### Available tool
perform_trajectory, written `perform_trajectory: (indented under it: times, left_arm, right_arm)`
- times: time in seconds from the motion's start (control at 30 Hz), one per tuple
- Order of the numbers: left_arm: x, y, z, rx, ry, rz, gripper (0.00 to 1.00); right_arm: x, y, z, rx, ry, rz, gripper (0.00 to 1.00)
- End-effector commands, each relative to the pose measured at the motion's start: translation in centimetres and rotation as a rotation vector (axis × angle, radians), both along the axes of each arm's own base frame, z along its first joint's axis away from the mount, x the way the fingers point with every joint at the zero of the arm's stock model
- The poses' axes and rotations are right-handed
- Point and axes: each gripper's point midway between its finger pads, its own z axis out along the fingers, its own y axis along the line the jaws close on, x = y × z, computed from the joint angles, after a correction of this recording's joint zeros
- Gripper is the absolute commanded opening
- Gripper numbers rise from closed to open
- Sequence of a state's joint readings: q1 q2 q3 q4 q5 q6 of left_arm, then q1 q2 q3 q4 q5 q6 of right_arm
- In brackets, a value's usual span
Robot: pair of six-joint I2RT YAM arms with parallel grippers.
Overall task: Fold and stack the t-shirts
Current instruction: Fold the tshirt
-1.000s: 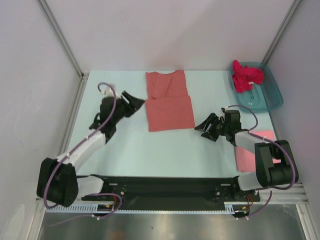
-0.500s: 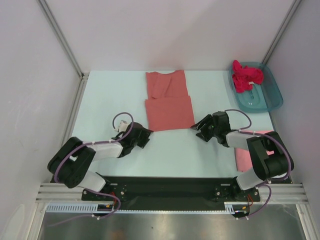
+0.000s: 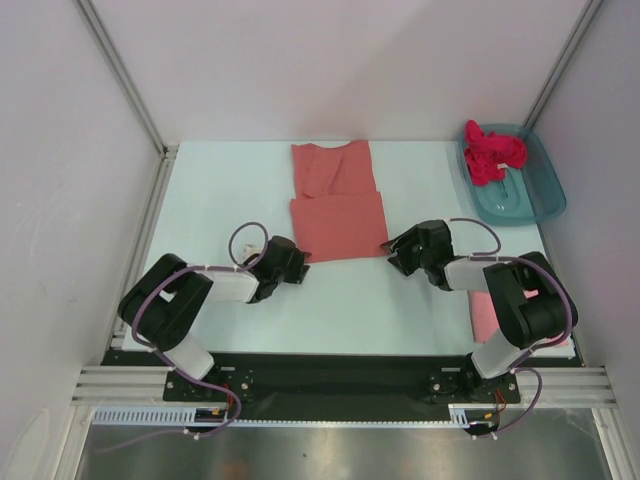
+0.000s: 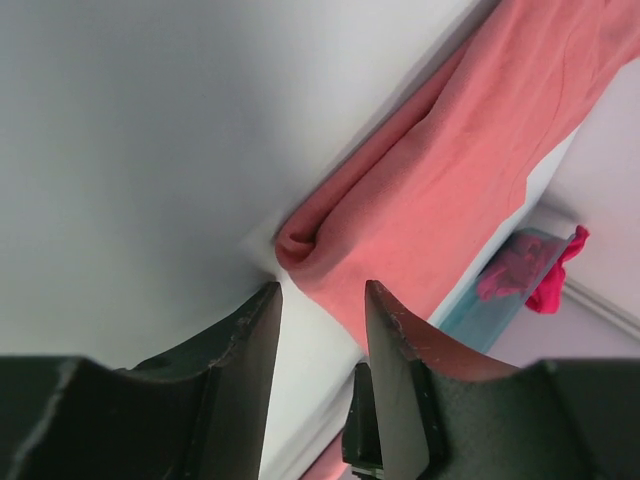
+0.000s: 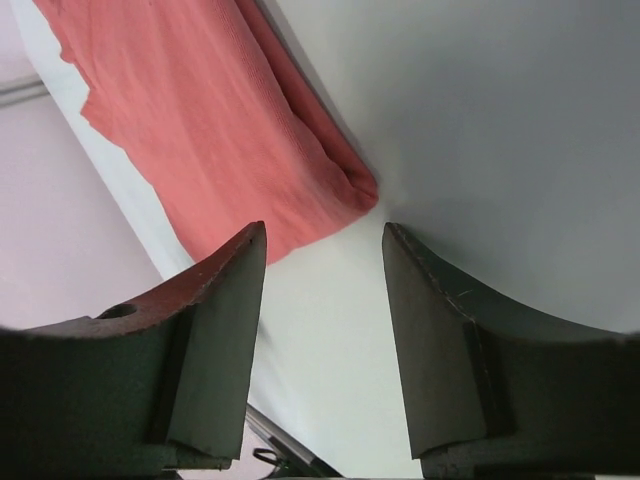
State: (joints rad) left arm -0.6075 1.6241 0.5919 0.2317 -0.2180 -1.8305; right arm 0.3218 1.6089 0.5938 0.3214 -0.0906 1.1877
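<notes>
Change: Within a second I had swung both arms in low to the near hem of the salmon-coral t-shirt (image 3: pixel 338 228), which lay half-folded in the middle of the tabletop (image 3: pixel 220 200).
Left pincer (image 4: pixel 322 292): jaws narrower than before yet apart and empty, the folded near-left corner just ahead.
Right pincer (image 5: pixel 324 230): likewise apart and empty, facing the near-right corner.
Meaning: I judged a two-corner pinch was lined up for the next fold, with neither corner caught yet.
Around: lighter pink t-shirt (image 3: pixel 482 320) lay folded under my right arm; magenta t-shirt (image 3: pixel 490 150) sat bunched in the teal tub (image 3: pixel 545 205), far right.
In the way: nothing lay between jaws and cloth.
</notes>
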Motion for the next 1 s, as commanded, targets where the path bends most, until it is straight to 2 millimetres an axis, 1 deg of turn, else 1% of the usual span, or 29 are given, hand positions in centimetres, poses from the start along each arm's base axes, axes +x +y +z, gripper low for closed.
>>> perform_trajectory:
  times: [0.0,0.07,0.13,0.2,0.33,0.4,0.47,0.5,0.57,0.6,0.63,0.67,0.7,0.77,0.8,0.83,0.87,0.9,0.93,0.97]
  left_arm:
    - [-2.3,2.8,-3.6,0.107,0.141,0.07,0.46]
    - [-2.5,3.3,-3.5,0.12,0.141,0.078,0.46]
    - [-2.9,4.1,-3.6,0.141,0.142,0.094,0.47]
    - [-3.1,4.4,-3.5,0.158,0.142,0.095,0.47]
    - [-2.9,4.4,-3.7,0.166,0.141,0.089,0.49]
    - [-2.8,4.3,-3.7,0.171,0.141,0.085,0.49]
    - [-2.9,4.5,-4.0,0.179,0.145,0.089,0.47]
    - [-2.8,4.5,-4.0,0.177,0.143,0.091,0.47]
    - [-2.9,4.8,-4.2,0.18,0.144,0.092,0.42]
    - [-2.7,4.7,-4.1,0.175,0.132,0.092,0.4]
    - [-2.9,4.9,-4.3,0.183,0.134,0.089,0.35]
    - [-2.6,4.9,-4.1,0.182,0.121,0.089,0.32]
    - [-2.5,4.9,-4.0,0.183,0.115,0.087,0.3]
    - [-2.2,4.9,-3.8,0.182,0.095,0.079,0.27]
    - [-2.2,4.9,-3.7,0.179,0.087,0.076,0.25]
    - [-2.2,4.8,-3.8,0.183,0.082,0.066,0.21]
    - [-1.9,4.7,-3.5,0.176,0.062,0.062,0.19]
    - [-1.8,4.6,-3.4,0.18,0.052,0.047,0.05]
    - [-1.7,4.6,-3.3,0.185,0.048,0.038,0.0]
    - [-1.7,4.5,-3.3,0.189,0.042,0.028,0.0]
  right_arm:
    - [-1.4,-1.9,-3.9,-0.081,0.124,-0.084,0.55]
    - [-1.4,-2.4,-4.3,-0.093,0.127,-0.115,0.54]
    - [-1.4,-2.5,-4.5,-0.088,0.132,-0.127,0.54]
    - [-1.4,-2.6,-5.1,-0.087,0.15,-0.139,0.54]
    - [-1.5,-2.3,-5.8,-0.068,0.173,-0.15,0.5]
    - [-1.9,-2.2,-6.3,-0.063,0.192,-0.149,0.48]
    - [-2.1,-2.3,-6.4,-0.061,0.197,-0.154,0.46]
    - [-2.4,-2.3,-6.5,-0.066,0.198,-0.153,0.43]
    - [-2.6,-2.5,-6.3,-0.079,0.194,-0.159,0.43]
    - [-2.6,-2.6,-6.2,-0.08,0.19,-0.16,0.4]
    - [-2.7,-2.7,-6.1,-0.084,0.187,-0.162,0.39]
    - [-2.8,-2.8,-6.1,-0.087,0.187,-0.162,0.36]
    - [-2.8,-2.7,-6.0,-0.089,0.183,-0.161,0.32]
    - [-2.9,-2.8,-6.1,-0.095,0.186,-0.161,0.28]
    - [-3.0,-2.8,-6.2,-0.096,0.188,-0.161,0.24]
    - [-3.0,-2.8,-6.3,-0.095,0.185,-0.161,0.21]
    - [-3.1,-2.8,-6.5,-0.094,0.191,-0.16,0.13]
    - [-3.3,-2.7,-6.6,-0.092,0.195,-0.153,0.08]
    - [-3.3,-2.6,-6.5,-0.093,0.193,-0.149,0.05]
    - [-3.2,-2.5,-6.3,-0.092,0.187,-0.144,0.0]
